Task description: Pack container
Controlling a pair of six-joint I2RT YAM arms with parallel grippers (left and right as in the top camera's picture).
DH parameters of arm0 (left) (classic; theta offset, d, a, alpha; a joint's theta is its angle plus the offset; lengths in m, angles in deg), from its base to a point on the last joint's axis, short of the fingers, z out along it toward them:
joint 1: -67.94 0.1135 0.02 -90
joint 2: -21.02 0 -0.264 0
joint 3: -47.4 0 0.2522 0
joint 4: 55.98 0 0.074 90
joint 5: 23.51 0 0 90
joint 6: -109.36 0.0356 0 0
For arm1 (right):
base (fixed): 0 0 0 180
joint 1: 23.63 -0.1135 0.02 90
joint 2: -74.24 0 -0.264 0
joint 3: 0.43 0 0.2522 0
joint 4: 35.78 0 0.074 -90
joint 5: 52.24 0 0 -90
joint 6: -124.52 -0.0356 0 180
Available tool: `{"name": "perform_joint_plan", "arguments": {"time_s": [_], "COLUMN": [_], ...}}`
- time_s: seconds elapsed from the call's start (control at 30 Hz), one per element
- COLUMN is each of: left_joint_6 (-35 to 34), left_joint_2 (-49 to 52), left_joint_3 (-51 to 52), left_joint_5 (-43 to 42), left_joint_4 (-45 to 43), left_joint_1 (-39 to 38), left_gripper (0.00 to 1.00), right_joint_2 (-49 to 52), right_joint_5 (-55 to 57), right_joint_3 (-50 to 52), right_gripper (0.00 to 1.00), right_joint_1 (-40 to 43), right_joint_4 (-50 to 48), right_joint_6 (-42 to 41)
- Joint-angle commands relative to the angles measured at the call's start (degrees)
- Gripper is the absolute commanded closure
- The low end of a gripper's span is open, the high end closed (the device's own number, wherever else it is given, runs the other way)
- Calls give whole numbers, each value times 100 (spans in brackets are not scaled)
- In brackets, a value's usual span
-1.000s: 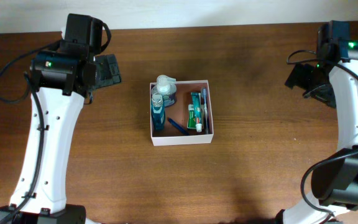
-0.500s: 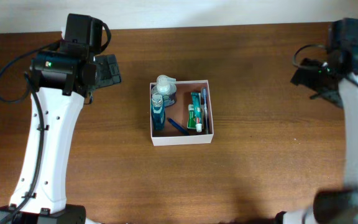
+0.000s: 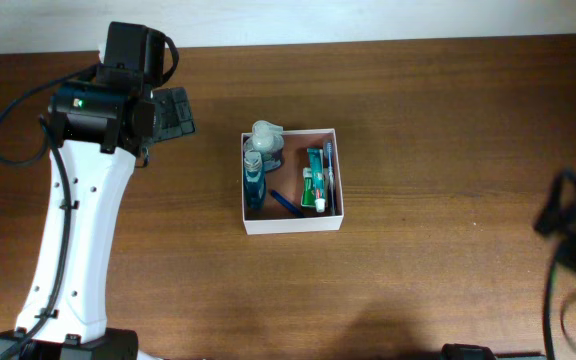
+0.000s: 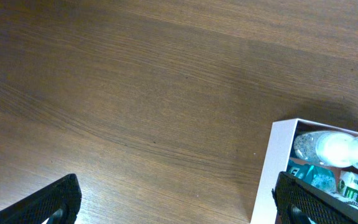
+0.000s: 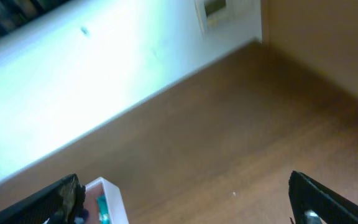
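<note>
The container, a square white box with a reddish-brown inside, sits at the table's middle. It holds a blue bottle, a clear bottle, a green toothpaste tube and a blue toothbrush. My left gripper hangs open and empty to the container's far left. In the left wrist view its fingers are spread wide, with the container's corner at the right. My right arm is a blur at the right edge. The right wrist view shows open, empty fingers and the container's corner.
The brown wooden table runs to a pale wall along the back. The right wrist view shows that wall with a small outlet plate.
My right arm has swung from the back right corner down to the right edge nearer the front, and is blurred by motion. The left arm and the container have not moved.
</note>
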Motion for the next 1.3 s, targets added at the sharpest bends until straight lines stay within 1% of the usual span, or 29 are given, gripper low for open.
{"name": "perform_joint_plan", "arguments": {"time_s": [0.0,0.33,0.47,0.6,0.77,0.83,0.93,1.07,1.27], "left_joint_6": [52,52,52,52,52,52,52,52,52], "left_joint_2": [-61,-61,-61,-61,-61,-61,-61,-61,-61], "left_joint_3": [-101,-101,-101,-101,-101,-101,-101,-101,-101], "left_joint_5": [83,83,83,83,83,83,81,83,83], "left_joint_4": [9,9,9,9,9,9,9,9,9], "left_joint_1": [24,24,24,24,24,24,24,24,24], "left_gripper": [1,1,1,0,0,1,1,1,1], "right_joint_2": [-492,-1777,-2201,-2651,-3316,-3571,-3923,-4350,-4865], "right_joint_5": [70,114,35,-214,-317,-317,-326,-431,-850], "right_joint_3": [-22,35,269,785,1906,2461,3344,4575,6352], "right_gripper": [2,1,2,2,2,2,1,2,2], "right_joint_1": [-52,-52,-52,-151,-339,-400,-463,-490,-490], "right_joint_4": [4,232,544,605,529,269,-459,-1676,-3797], "right_joint_6": [33,35,9,11,13,13,13,13,11]}}
